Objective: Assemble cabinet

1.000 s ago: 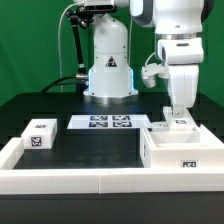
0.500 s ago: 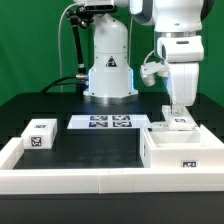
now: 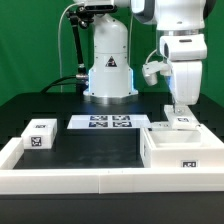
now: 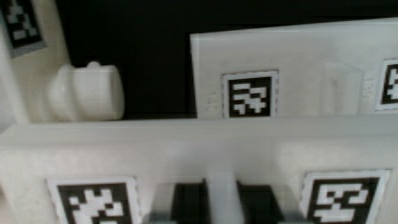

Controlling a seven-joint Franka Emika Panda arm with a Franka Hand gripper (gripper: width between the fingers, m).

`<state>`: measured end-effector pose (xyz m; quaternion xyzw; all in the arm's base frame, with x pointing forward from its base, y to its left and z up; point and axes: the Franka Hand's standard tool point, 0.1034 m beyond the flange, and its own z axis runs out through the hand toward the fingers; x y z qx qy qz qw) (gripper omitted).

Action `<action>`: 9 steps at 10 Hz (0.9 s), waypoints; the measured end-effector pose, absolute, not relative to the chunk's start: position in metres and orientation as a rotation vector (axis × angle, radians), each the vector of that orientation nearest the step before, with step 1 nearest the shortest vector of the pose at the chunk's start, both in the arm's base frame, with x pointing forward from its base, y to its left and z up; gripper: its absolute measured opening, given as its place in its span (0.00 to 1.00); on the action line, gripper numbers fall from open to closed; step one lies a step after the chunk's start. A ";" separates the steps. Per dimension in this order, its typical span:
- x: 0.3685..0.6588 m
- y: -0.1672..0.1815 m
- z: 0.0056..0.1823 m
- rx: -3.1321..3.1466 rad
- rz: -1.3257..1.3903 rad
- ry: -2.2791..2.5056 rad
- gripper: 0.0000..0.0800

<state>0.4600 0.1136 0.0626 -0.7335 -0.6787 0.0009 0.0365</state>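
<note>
The cabinet body (image 3: 185, 152), a large white open box with a tag on its front, stands at the exterior view's right. My gripper (image 3: 181, 108) hangs over its far side, shut on a thin raised ridge of a white tagged panel (image 3: 181, 122) that lies nearly flat there. In the wrist view my two dark fingertips (image 4: 189, 202) clamp a thin white ridge on the face of this panel (image 4: 107, 160), with a tag on either side of the gripper (image 4: 228, 202). Beyond it lie a white tagged surface (image 4: 267, 70) and a round white knob (image 4: 84, 92).
A small white tagged block (image 3: 40, 133) sits at the exterior view's left. The marker board (image 3: 105, 123) lies in the middle in front of the robot base (image 3: 108, 75). A low white rim (image 3: 70, 178) borders the black table's front.
My gripper and the panel it holds have shifted slightly toward the exterior view's right. Nothing else has moved.
</note>
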 end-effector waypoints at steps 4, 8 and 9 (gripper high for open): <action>0.470 0.111 0.058 -2.249 -0.008 -2.080 0.09; 0.470 0.111 0.058 -2.250 -0.010 -2.079 0.09; 0.470 0.111 0.057 -2.245 -0.010 -2.084 0.09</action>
